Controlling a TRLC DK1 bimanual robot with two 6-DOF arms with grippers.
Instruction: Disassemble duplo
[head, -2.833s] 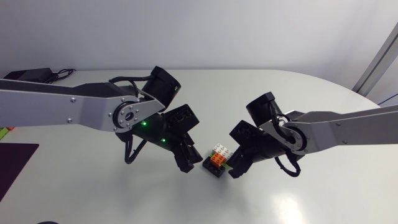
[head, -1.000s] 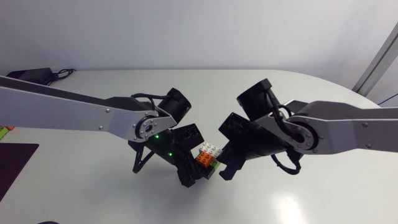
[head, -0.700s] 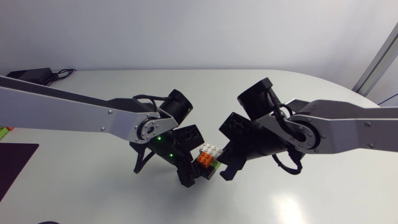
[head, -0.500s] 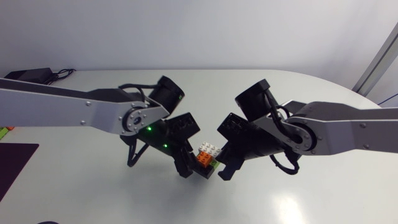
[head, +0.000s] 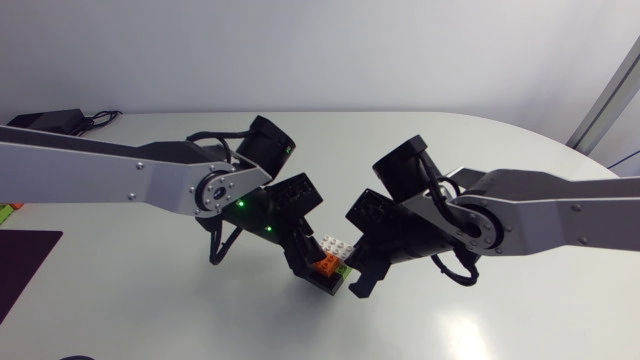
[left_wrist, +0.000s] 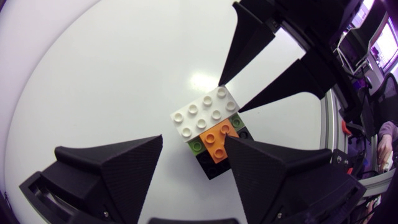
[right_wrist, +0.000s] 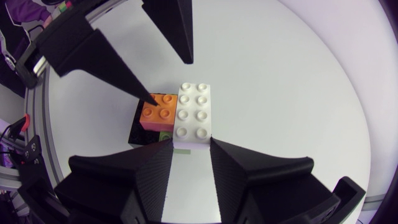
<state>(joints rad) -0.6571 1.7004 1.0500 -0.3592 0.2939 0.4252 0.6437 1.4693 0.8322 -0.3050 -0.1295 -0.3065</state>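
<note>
A small duplo stack is held above the white table: a white brick on top, with an orange brick, a green brick and a black base beside and under it. My right gripper is shut on the white brick's near end. My left gripper is open and straddles the stack from the opposite side. One of its fingers lies against the orange and black bricks; the other finger stands apart. In the head view both grippers meet at the stack.
A black device with cables lies at the table's back left. A dark purple mat sits at the left edge. Bare white table surrounds the stack to the front and right.
The stack has shifted a little toward the table's front, with my right gripper still on it. My left gripper followed it and its fingers have narrowed slightly.
</note>
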